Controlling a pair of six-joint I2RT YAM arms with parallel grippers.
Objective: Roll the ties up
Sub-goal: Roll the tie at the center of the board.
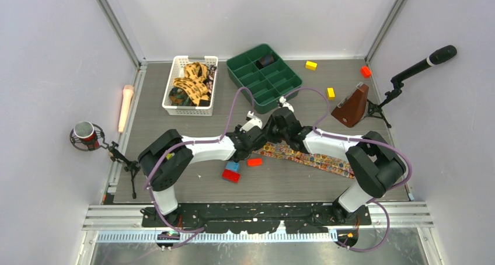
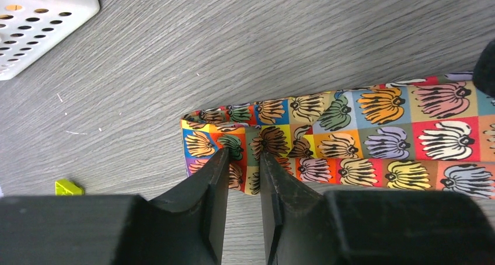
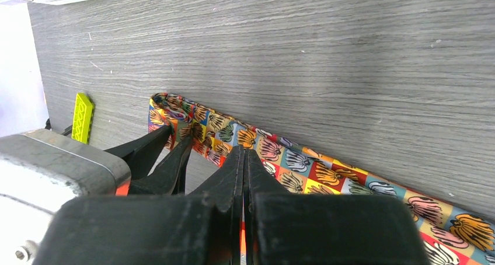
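Observation:
One tie (image 1: pixel 315 158) with bright squares of a shell-like print lies flat across the middle of the table. Its left end is folded over (image 2: pixel 204 116). My left gripper (image 2: pixel 244 154) stands over that folded end, its jaws a narrow gap apart, tips on the fabric, which lies flat between them. Just to the right my right gripper (image 3: pixel 244 151) is shut, its tips held above the tie (image 3: pixel 327 171) with nothing between them. In the top view both grippers (image 1: pixel 261 143) (image 1: pixel 273 141) meet at the tie's left end. More ties (image 1: pixel 190 87) lie heaped in the white basket (image 1: pixel 175 72).
A green divided tray (image 1: pixel 264 77) stands behind the grippers. A red block (image 1: pixel 254 161) and a blue-and-red block (image 1: pixel 232 171) lie near the left wrist. Yellow blocks (image 1: pixel 311 65) (image 1: pixel 331 93) and a brown wedge-shaped case (image 1: pixel 352 106) sit at the back right. Microphone stands flank the table.

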